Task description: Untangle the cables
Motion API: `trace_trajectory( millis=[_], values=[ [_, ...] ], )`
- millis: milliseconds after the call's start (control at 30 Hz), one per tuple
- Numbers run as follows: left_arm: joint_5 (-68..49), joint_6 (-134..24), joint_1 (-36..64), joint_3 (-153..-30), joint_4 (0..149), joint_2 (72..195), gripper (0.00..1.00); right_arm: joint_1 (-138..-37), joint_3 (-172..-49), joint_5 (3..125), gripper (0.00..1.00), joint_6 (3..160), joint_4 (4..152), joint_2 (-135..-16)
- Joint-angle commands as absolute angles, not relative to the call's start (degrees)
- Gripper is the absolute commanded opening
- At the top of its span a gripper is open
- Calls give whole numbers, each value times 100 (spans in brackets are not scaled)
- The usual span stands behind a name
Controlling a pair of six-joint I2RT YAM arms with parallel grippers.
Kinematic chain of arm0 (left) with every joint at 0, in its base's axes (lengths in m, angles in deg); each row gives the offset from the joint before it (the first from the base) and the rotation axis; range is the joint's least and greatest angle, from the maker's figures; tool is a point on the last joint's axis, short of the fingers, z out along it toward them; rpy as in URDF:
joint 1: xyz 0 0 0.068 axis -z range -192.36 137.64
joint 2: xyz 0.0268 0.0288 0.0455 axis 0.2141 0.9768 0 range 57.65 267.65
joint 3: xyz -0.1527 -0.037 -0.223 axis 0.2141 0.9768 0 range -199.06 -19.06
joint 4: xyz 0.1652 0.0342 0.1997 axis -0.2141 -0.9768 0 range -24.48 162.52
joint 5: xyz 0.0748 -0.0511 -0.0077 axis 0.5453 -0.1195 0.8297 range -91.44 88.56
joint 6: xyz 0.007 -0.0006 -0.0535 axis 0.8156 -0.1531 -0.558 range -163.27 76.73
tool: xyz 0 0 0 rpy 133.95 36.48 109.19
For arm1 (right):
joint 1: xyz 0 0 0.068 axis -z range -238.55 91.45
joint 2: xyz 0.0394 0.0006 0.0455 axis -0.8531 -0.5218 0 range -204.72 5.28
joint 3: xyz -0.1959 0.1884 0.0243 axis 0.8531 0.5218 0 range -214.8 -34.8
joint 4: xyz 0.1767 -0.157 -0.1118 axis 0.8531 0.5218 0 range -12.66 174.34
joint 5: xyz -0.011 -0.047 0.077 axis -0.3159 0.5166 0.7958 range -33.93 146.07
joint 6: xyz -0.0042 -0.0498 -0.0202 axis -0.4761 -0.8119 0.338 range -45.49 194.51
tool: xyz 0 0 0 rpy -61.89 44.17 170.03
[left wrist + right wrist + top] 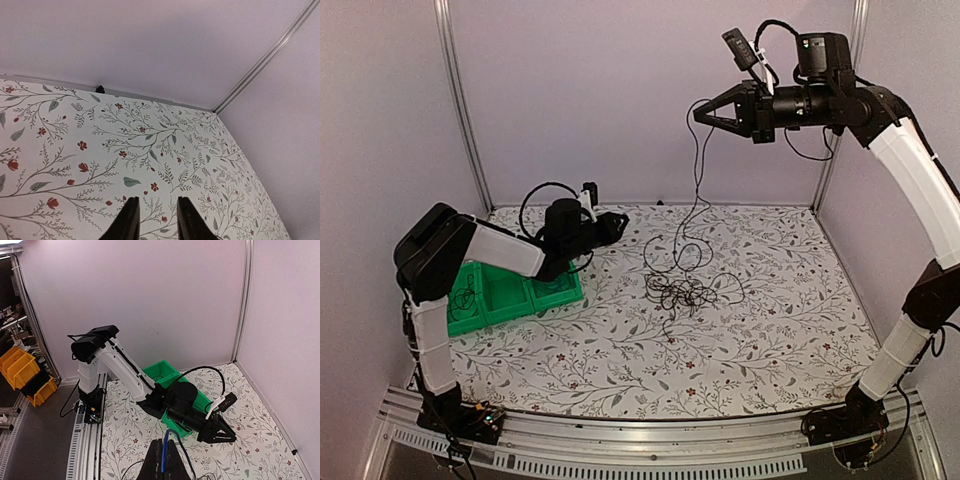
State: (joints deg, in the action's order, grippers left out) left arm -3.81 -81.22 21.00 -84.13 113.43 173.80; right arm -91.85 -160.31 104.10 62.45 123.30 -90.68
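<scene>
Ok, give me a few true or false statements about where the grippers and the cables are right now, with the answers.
1. The right gripper is raised high above the floral table cover. True.
2. The left gripper is clamped on a cable. False: its fingers stand apart with nothing between them.
3. The tangle of cables lies inside the green bin. False: it lies on the floral table cover, to the right of the bin.
4. The right gripper pinches a blue cable between its fingers. True, as the right wrist view shows.
</scene>
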Motion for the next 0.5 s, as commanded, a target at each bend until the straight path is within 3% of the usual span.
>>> trace_trajectory(
  millis=[0,233,467],
  values=[
    [-886,-7385,2214,-7993,11187,16124,36,-9152,-15673,10053,0,6220,12168,-8933],
    [-1356,-6392,2504,-7580,10473,14920,43,-9153,-15561,10069,0,6041,12238,-9057],
    [-2191,-5069,2851,-8284,9561,15164,45,-9151,-15500,10159,0,5899,12277,-9138]
  ],
)
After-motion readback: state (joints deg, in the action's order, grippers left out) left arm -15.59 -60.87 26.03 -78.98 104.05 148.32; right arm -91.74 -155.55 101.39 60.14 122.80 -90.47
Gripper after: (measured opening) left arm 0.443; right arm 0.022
